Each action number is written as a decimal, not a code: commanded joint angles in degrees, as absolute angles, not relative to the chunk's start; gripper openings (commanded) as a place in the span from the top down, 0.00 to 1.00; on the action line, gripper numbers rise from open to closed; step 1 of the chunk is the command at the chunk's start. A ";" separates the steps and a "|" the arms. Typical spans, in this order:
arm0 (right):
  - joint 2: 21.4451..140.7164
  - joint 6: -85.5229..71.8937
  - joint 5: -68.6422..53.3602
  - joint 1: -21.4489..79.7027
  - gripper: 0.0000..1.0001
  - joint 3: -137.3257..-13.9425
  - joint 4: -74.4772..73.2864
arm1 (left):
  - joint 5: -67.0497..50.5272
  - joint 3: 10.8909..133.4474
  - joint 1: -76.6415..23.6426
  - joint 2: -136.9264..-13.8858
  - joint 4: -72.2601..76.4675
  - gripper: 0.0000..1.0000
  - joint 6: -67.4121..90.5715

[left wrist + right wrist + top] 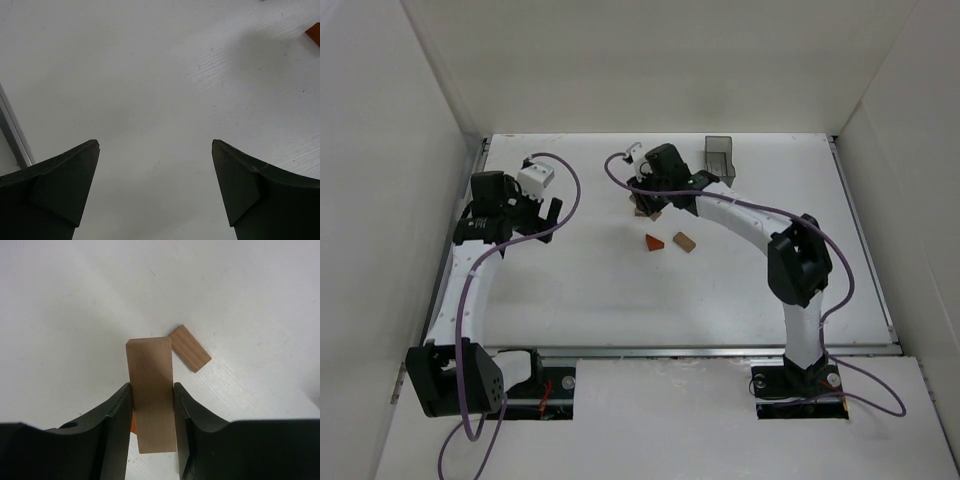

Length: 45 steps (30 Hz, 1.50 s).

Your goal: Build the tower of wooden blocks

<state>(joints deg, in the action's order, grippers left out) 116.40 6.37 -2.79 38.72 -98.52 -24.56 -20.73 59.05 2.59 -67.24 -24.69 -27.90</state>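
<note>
Wood block tower: not yet stacked, pieces loose mid-table. Right gripper pinched one pale block by its long sides; second block lay just beyond. Left gripper hung spread (empty). Likely best: set it flat, release slowly.

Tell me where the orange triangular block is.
In the top view the orange triangular block lies near the table's middle, just left of a loose tan block, on the near side of the right gripper.
</note>
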 commanded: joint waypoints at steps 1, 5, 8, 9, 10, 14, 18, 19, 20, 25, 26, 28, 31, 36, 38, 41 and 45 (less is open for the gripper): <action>112.15 5.54 -4.75 39.29 0.97 -98.79 -19.07 | -21.88 63.01 1.93 -65.75 -24.61 0.07 -32.77; 110.83 6.24 -4.13 39.29 0.97 -98.26 -20.21 | -26.27 64.69 1.32 -64.52 -24.61 0.08 -39.43; 109.78 7.56 -5.18 39.29 0.97 -97.73 -23.11 | -32.07 65.21 1.32 -62.32 -25.14 0.09 -44.81; 109.78 8.17 -5.19 39.90 0.97 -96.17 -24.59 | -33.12 64.52 1.32 -61.71 -25.14 0.09 -46.74; 108.47 8.70 -5.79 39.90 0.97 -95.11 -24.61 | -34.44 63.03 1.32 -60.22 -23.05 0.09 -46.76; 106.09 9.32 -4.40 42.53 0.97 -87.73 -24.62 | -34.45 57.77 1.32 -57.40 -17.42 0.11 -41.15; 106.79 10.02 -3.79 45.26 0.97 -84.02 -24.61 | -36.55 53.27 1.32 -56.34 -16.08 0.14 -35.69; 107.57 10.02 -3.78 46.31 0.99 -83.24 -24.61 | -37.17 52.65 1.32 -56.34 -16.87 0.16 -35.68; 107.58 10.02 -3.78 46.84 0.99 -82.71 -24.61 | -37.70 52.12 1.32 -56.34 -16.87 0.16 -34.73; 113.02 10.02 -2.02 48.51 1.00 -83.23 -23.99 | -39.02 49.83 1.32 -55.72 -18.63 0.16 -32.17; 113.64 10.02 -2.02 49.12 1.00 -83.84 -24.69 | -39.02 49.83 1.32 -55.72 -18.63 0.16 -32.17; 114.69 10.63 -1.41 49.74 1.00 -83.85 -24.70 | -38.50 49.83 1.32 -55.72 -19.24 0.16 -31.64; 115.92 11.68 -0.70 50.27 1.00 -83.32 -23.55 | -38.50 49.83 1.32 -55.72 -19.25 0.14 -30.59; 117.15 12.83 -0.70 50.80 0.94 -82.79 -23.55 | -38.50 49.83 1.32 -55.72 -19.25 0.10 -30.06; 117.16 13.35 -0.70 50.80 0.88 -82.27 -22.94 | -39.02 49.83 1.32 -55.72 -19.25 0.07 -30.06; 117.16 13.36 -0.70 50.80 0.75 -82.27 -22.94 | -39.02 49.83 1.32 -55.72 -19.25 0.06 -30.06; 116.63 13.89 -0.70 50.80 0.32 -82.27 -22.94 | -39.55 49.83 1.32 -56.34 -19.25 0.02 -30.06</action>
<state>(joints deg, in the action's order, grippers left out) 116.29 12.80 -1.02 50.30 -82.13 -24.71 -37.17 50.04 1.56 -56.75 -19.64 -30.52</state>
